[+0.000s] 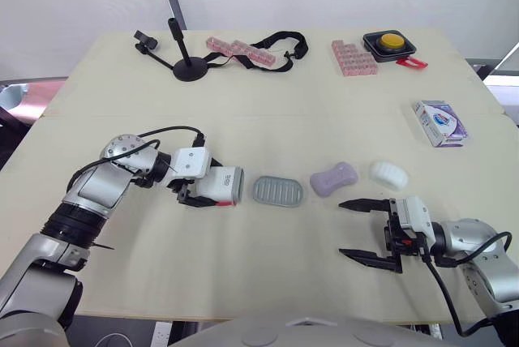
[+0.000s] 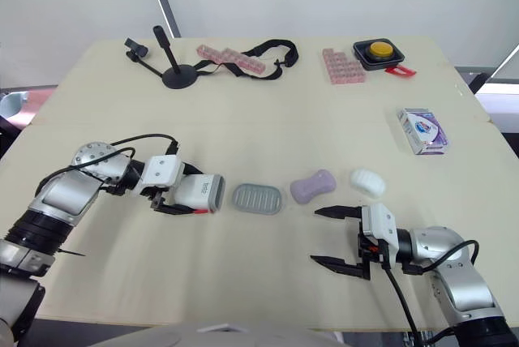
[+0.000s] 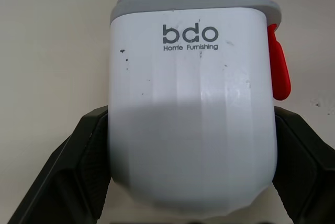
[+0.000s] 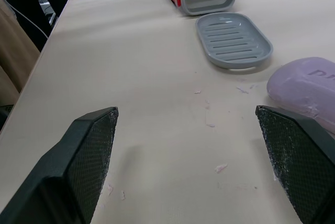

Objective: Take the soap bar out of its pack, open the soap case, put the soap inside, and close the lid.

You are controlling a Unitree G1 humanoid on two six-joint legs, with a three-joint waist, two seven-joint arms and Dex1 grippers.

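I see white soap case (image 1: 220,187) on side, grey tray (image 1: 278,191) flat beside it, purple soap bar (image 1: 333,177) bare, pack (image 1: 440,122) well apart.

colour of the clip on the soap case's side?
Red clip on the white soap case; clearest in the left wrist view.

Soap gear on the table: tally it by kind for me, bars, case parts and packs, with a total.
Soap bars: 2, the purple bar and the white bar
Case parts: 2, the white case body and the grey ridged piece
Soap pack: 1
Total: 5
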